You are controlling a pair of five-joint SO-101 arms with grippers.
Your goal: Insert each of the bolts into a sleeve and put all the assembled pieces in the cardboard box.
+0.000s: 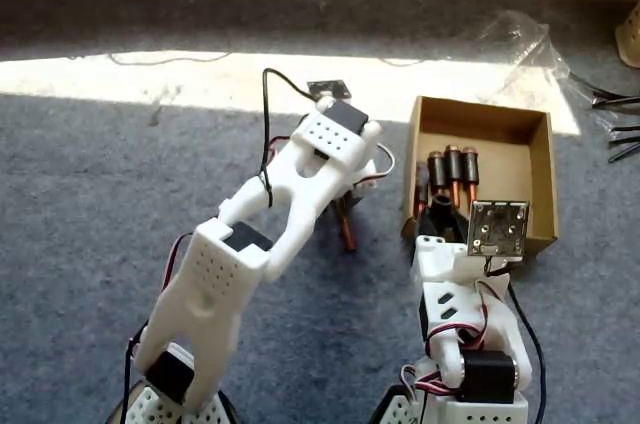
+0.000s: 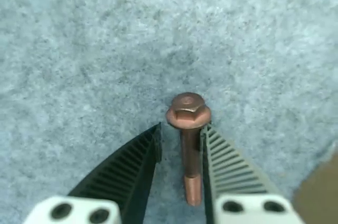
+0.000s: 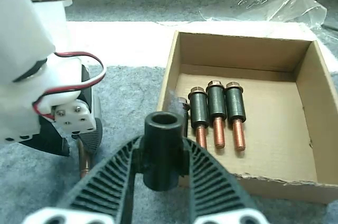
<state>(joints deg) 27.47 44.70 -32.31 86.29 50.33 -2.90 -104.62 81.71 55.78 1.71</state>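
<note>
Left claw [image 2: 180, 129] straddles a copper bolt [image 2: 188, 110] on the grey carpet [image 2: 79, 49], jaws slightly apart: one finger touches the shank, the other stands just off it. Right claw [image 3: 162, 150] is clamped on an upright black sleeve [image 3: 163, 129] just outside the cardboard box [image 3: 237, 42]. Three assembled pieces [image 3: 216, 102] lie side by side inside the box.

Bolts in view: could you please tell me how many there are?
5: three sleeved bolts side by side in the cardboard box, a fourth bolt shows partly by its left wall, and one is at the left gripper. Others may be hidden.
</note>
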